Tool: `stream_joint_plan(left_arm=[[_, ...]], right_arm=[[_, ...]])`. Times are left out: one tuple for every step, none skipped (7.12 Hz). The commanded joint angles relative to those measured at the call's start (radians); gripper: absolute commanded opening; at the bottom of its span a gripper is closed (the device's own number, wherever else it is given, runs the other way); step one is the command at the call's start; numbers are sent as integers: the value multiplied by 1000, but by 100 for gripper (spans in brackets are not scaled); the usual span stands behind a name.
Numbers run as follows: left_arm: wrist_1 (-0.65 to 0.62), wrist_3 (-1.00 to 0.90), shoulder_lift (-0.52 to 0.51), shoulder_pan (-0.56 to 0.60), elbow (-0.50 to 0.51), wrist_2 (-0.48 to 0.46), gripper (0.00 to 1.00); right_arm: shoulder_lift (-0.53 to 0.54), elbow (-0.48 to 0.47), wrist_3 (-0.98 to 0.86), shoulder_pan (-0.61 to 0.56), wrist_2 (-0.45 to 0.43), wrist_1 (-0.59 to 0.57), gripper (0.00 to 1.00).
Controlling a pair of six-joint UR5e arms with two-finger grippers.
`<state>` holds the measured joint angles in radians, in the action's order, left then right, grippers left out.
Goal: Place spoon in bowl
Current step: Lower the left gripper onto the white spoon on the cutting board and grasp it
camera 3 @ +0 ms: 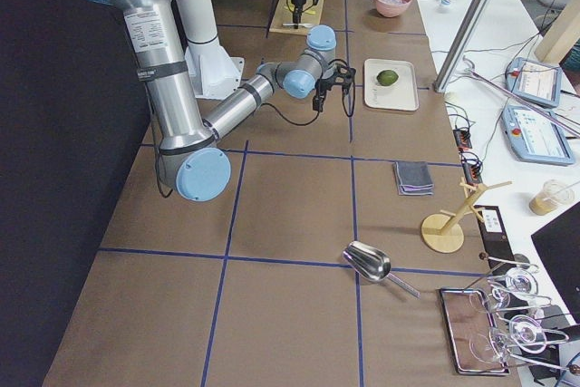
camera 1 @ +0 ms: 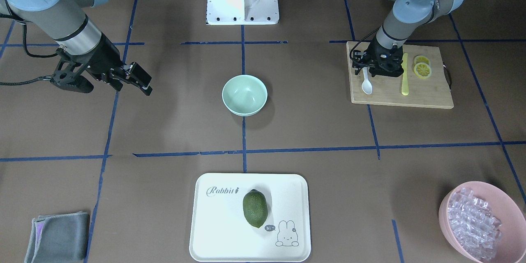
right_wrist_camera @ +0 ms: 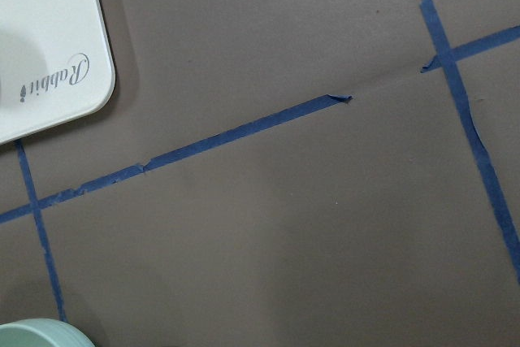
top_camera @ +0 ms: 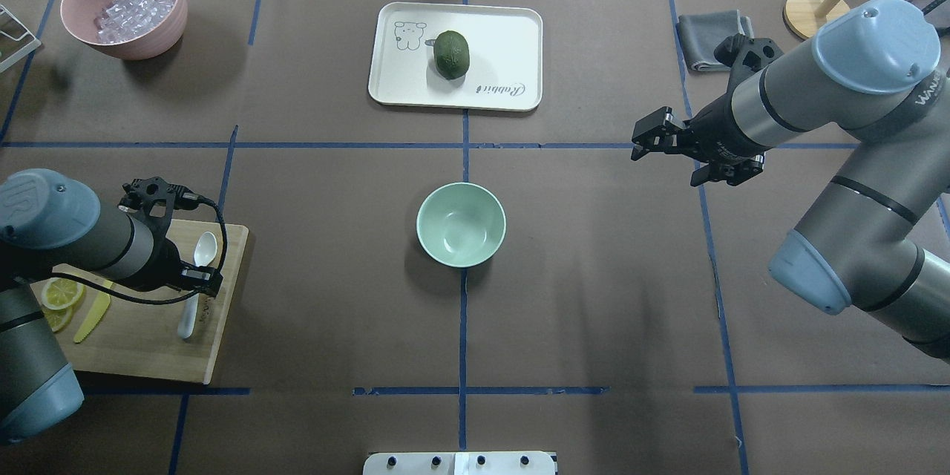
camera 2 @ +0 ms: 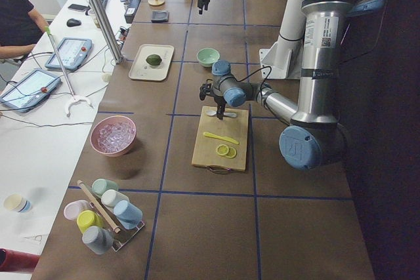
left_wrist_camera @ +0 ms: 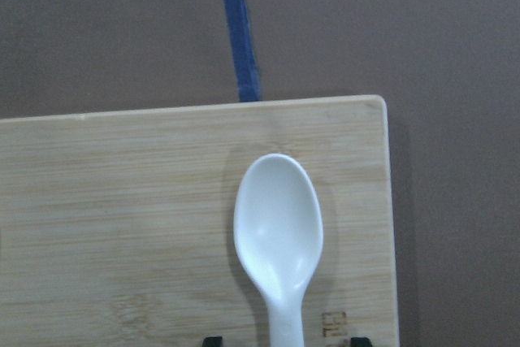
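Observation:
The white spoon lies on a wooden cutting board, scoop towards the white tray's side of the table. It also shows in the overhead view and the left wrist view. My left gripper is open, low over the board, with a fingertip on each side of the spoon's handle; it also shows in the overhead view. The mint-green bowl stands empty at the table's centre. My right gripper is open and empty, held above the table well away from the bowl.
A yellow knife and lemon slices lie on the board beside the spoon. A white tray holds a green fruit. A pink bowl of clear cubes and a grey cloth sit at the far corners.

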<state>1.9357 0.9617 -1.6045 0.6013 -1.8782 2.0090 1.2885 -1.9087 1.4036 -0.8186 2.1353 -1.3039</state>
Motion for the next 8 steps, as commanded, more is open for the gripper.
stream_joint_plan(left_arm=[[2, 0, -2, -2, -4, 5, 1], [0, 0, 0, -2, -7, 7, 0], [0, 2, 1, -2, -9, 7, 0], [0, 2, 0, -2, -10, 7, 0], [0, 5, -17, 0, -27, 10, 0], [-1, 11, -55, 0, -39, 10, 0], [-4, 8, -111, -3, -38, 8, 0], [-65, 8, -259, -15, 0, 7, 0]], right_arm=[[-3, -1, 0, 1, 0, 0, 100], [0, 0, 0, 1, -2, 0, 100], [2, 0, 0, 1, -2, 0, 100], [2, 2, 0, 1, -2, 0, 100], [0, 2, 0, -1, -2, 0, 100], [2, -1, -2, -4, -2, 0, 100], [21, -9, -12, -7, 0, 2, 100], [46, -16, -82, -16, 0, 2, 100]])
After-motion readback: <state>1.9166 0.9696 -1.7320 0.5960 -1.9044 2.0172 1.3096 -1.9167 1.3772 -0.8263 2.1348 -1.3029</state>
